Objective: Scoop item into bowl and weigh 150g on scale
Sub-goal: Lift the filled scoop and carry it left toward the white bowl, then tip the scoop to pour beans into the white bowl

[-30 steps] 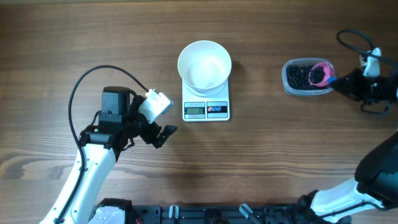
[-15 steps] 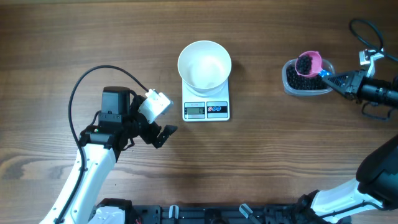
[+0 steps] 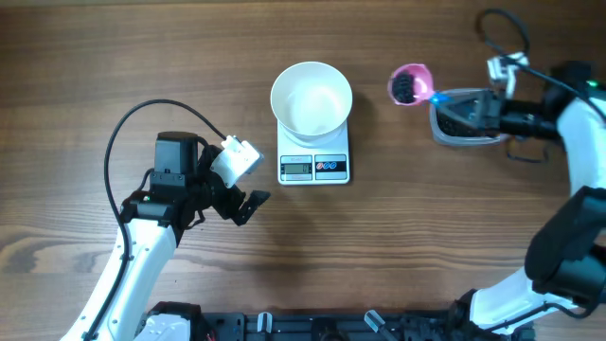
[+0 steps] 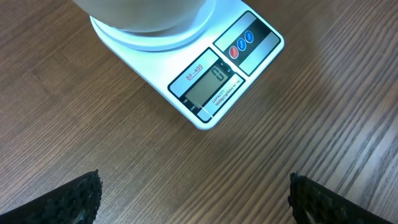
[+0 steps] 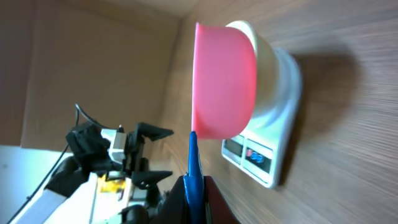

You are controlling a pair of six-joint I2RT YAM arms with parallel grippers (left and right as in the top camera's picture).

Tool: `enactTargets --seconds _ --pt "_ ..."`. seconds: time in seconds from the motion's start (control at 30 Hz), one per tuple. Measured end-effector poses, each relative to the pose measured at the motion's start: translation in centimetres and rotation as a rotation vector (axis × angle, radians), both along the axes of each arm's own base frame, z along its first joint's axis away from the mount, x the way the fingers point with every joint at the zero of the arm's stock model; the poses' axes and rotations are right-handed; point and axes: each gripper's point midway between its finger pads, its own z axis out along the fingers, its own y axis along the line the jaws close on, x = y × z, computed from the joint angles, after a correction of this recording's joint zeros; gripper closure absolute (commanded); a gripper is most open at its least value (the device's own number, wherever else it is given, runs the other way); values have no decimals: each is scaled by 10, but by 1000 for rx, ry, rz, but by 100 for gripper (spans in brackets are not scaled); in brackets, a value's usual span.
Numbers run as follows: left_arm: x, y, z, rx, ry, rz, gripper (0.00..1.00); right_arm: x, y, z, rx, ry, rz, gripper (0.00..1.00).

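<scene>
Pink scoop (image 3: 423, 75), heaped with the dark item (image 3: 405, 87), has left the clear container (image 3: 437, 119) at upper right and now hangs partway toward the empty white bowl (image 3: 311, 98) on the scale (image 3: 314, 167). Right gripper (image 3: 478, 107) stays clamped on its blue handle (image 3: 441, 96), and the left gripper (image 3: 248, 206) sits wide open at lower left. Tipping into the bowl looks to be next.

A round white bowl (image 3: 311, 99) sits upright and empty on a small white square scale (image 3: 313, 168), its display on the front edge. Small dark round pieces (image 3: 406, 88) fill a pink scoop (image 3: 422, 75) right of the bowl. More pieces lie in a clear container (image 3: 440, 129).
</scene>
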Motion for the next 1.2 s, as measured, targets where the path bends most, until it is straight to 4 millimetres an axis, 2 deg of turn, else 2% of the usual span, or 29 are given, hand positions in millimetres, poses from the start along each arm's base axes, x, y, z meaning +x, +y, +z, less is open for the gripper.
enactTargets --seconds 0.13,0.3,0.43,0.73,0.93,1.1,1.2 --pt "0 0 0 0 -1 0 0 9 42 -4 -25 19 75 96" --pt "0 0 0 0 -1 0 0 11 83 -12 -83 79 122 96" --pt "0 0 0 0 -1 0 0 12 107 -14 -195 97 133 96" --pt "0 0 0 0 -1 0 0 17 160 -5 -536 -72 122 96" --pt "0 0 0 0 -1 0 0 26 168 -11 -707 -152 69 96" --pt "0 0 0 0 -1 0 0 37 177 9 -850 -300 43 96" --pt "0 0 0 0 -1 0 0 37 177 10 -938 -360 52 96"
